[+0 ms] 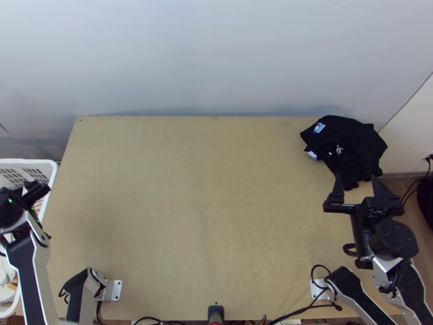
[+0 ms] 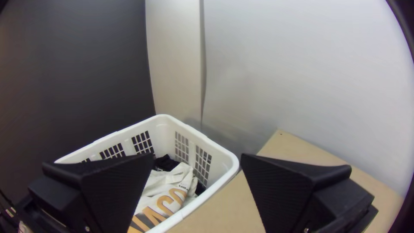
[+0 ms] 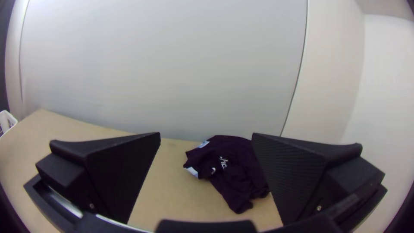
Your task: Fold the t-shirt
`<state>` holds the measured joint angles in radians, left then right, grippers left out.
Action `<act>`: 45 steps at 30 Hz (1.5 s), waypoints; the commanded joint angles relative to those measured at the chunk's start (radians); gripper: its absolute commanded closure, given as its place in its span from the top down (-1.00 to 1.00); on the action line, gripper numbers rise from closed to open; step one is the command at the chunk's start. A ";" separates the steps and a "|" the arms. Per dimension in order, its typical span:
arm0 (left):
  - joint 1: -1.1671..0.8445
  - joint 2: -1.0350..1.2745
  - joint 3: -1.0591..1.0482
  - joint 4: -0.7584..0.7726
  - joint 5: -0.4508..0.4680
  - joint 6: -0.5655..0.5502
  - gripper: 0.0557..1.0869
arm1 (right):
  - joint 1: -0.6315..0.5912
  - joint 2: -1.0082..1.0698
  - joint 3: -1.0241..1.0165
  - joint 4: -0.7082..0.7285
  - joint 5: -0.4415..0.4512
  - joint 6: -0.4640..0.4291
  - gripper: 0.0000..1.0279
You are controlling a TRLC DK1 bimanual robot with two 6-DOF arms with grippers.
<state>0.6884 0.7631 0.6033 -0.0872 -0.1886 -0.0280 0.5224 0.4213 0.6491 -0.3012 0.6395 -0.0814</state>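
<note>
Right fingers (image 1: 381,190) open, near bunched shirt (image 1: 354,142); left fingers (image 1: 37,194) open, seemingly above white basket (image 2: 233,163).

Desk (image 1: 189,216): light wood, smooth, matt. On its far corner, dark t-shirt (image 1: 352,143): soft cloth, matt, creased. Beside the desk, basket (image 2: 224,157): white plastic, smooth, slightly glossy, perforated; inside it, white printed garment (image 2: 174,194): cloth, matt. Left pincer (image 1: 32,196) and right pincer (image 1: 356,177): black, apparently plastic, matt, finely ribbed inside. Beyond the desk, wall panel (image 1: 216,59): smooth, faint sheen, material undetermined.
</note>
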 commanded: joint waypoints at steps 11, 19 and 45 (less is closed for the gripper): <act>0.471 0.788 0.240 0.130 0.032 -0.049 0.90 | -0.122 0.215 0.219 -0.243 -0.001 0.203 0.91; 0.494 1.019 0.334 0.130 0.031 -0.049 0.90 | -0.137 0.234 0.216 -0.236 -0.001 0.207 0.91; 0.484 1.383 0.535 0.172 0.029 0.053 -0.73 | -0.203 0.206 0.149 -0.248 0.002 0.195 0.91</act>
<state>1.1782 2.1166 1.1172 0.0784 -0.1654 -0.0166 0.3367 0.6384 0.8249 -0.5549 0.6403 0.1158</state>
